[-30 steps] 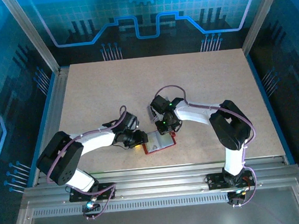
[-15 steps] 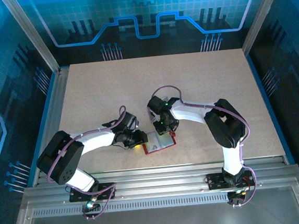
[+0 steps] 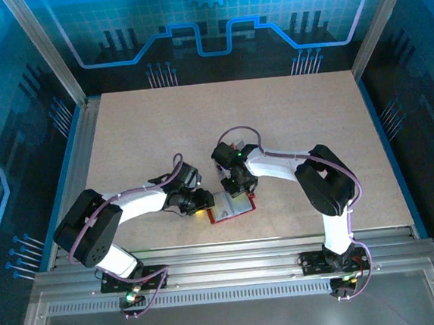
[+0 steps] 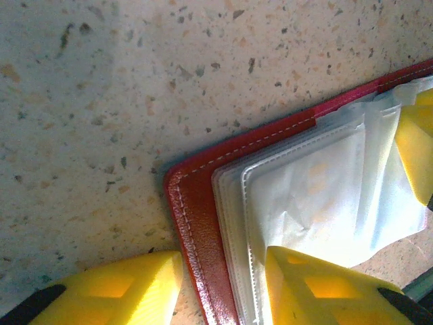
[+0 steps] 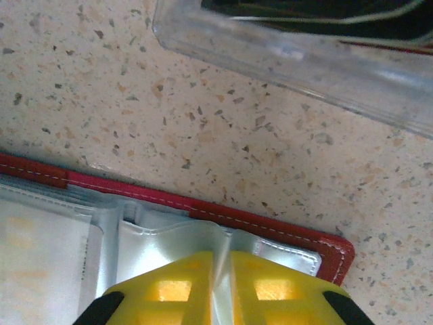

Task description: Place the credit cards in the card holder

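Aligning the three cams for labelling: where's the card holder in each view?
Top external: card holder just below frame centre.
Left wrist: card holder fills the lower right, its corner pointing toward centre-left.
Right wrist: card holder along the bottom, its corner at lower right.
Shared landmark: its stitched red border.

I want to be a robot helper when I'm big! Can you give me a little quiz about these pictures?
1. True or false: the wallet lies open on the table.
2. What does the right gripper pinch? A) a red card B) a clear plastic sleeve C) a cable
3. What colour is the wallet's cover?
Key: 1 true; 2 B; 3 red.
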